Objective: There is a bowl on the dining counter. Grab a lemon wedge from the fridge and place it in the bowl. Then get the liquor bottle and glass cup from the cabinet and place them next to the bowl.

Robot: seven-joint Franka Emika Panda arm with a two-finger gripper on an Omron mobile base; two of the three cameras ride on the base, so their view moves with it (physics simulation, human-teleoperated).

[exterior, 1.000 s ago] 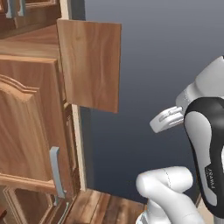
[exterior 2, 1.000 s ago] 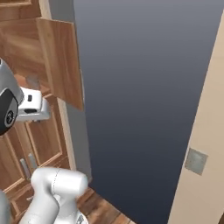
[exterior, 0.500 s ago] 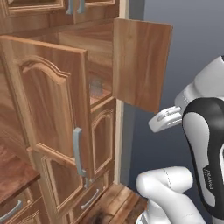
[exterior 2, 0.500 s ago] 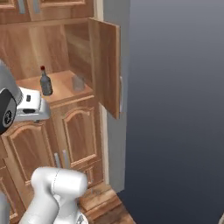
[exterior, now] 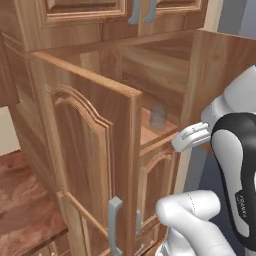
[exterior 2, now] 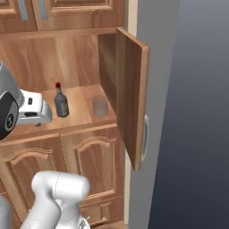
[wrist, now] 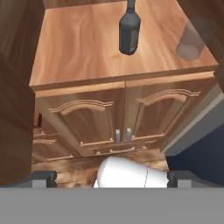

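Standing with both cabinet doors [exterior 2: 129,98] swung wide, the bottle [exterior 2: 61,101] and glass [exterior 2: 100,106] sit reachable on the shelf [wrist: 87,48]. Its claw [wrist: 111,179] hangs spread and empty, presumably readied for the bottle.

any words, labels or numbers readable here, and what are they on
Robot arm: a line of small white lettering runs along its dark casing, too blurred to read.
Liquor bottle: no label legible; red cap, dark body.
Glass cup: no markings.
Cabinet door: plain wood, no text or signs.
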